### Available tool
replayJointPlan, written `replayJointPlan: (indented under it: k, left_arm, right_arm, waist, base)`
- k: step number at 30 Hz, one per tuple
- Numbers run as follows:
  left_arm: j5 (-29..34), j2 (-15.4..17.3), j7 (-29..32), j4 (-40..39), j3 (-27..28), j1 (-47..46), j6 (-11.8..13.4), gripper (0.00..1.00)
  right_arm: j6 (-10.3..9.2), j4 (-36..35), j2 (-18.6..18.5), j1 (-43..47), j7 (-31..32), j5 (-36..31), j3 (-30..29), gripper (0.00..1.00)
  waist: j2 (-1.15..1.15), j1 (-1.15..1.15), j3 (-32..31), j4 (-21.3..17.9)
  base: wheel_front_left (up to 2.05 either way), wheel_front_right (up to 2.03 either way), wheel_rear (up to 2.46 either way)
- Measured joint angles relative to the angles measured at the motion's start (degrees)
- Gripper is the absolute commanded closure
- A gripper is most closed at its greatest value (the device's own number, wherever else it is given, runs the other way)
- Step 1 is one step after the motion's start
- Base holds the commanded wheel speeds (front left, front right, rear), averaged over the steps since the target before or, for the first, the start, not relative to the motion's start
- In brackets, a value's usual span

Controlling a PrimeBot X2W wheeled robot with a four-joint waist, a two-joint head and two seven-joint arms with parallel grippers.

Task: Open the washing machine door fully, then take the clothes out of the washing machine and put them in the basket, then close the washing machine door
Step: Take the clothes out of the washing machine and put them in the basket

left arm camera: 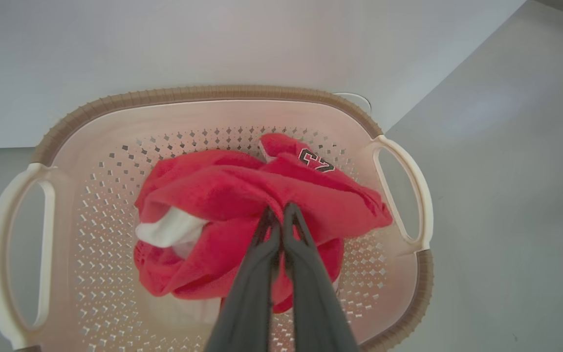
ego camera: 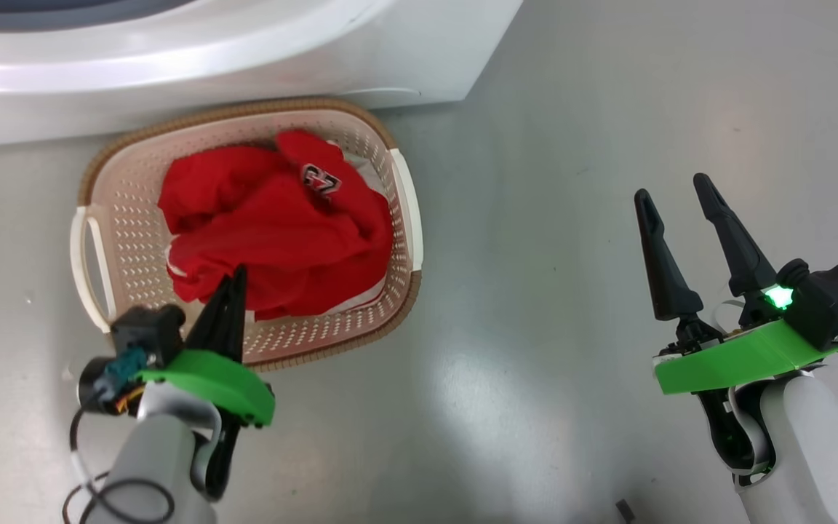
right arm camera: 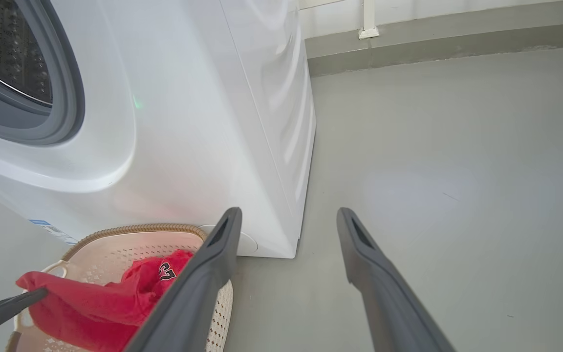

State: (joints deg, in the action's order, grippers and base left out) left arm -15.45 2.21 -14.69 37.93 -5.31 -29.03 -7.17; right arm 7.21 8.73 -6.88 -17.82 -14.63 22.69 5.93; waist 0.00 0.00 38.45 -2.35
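While the left gripper (ego camera: 238, 273) is clenched on a fold of the clothes (ego camera: 281, 233), the red heap lies inside the basket (ego camera: 244, 109), at 9 o'clock in the head view. The basket stands on the floor (ego camera: 572, 218), just beside the washing machine (ego camera: 244, 58) at its 12 o'clock. The right gripper (ego camera: 673, 188) is at 3 o'clock, fingers spread wide, grasping nothing, well apart from the basket.

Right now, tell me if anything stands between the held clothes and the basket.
Nothing visible does. The left claw is shut on the clothes, whose bulk already lies inside the basket, with nothing else between them.
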Motion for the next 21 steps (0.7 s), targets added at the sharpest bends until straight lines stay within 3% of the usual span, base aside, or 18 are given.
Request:
replayJointPlan:
  k: [16,19,20,21]
  left_arm:
    - [-1.4,1.6,0.0,22.0,-4.6,-15.8,0.0,1.00]
    - [-2.0,1.7,0.0,23.0,-4.5,-16.8,0.0,0.65]
    - [-2.0,1.8,0.0,23.2,-4.4,-16.9,0.0,0.30]
    - [-2.1,1.9,0.0,23.4,-4.4,-17.0,0.0,0.02]
  right_arm:
    - [0.00,-0.4,0.3,-2.0,0.0,0.0,0.2,0.00]
    - [0.00,-0.4,0.3,-2.4,0.0,0.0,0.2,0.00]
    - [0.00,-0.4,0.4,-2.4,0.0,0.0,0.2,0.00]
    - [0.00,-0.4,0.4,-2.4,0.0,0.0,0.2,0.00]
  waist:
    - [0.00,0.00,4.9,-1.6]
    - [0.00,0.00,4.8,-1.7]
    - [0.00,0.01,4.8,-1.6]
    - [0.00,0.00,4.7,-1.6]
  base:
    - [0.00,0.00,0.00]
    - [0.00,0.00,0.00]
    - [0.00,0.00,0.00]
    - [0.00,0.00,0.00]
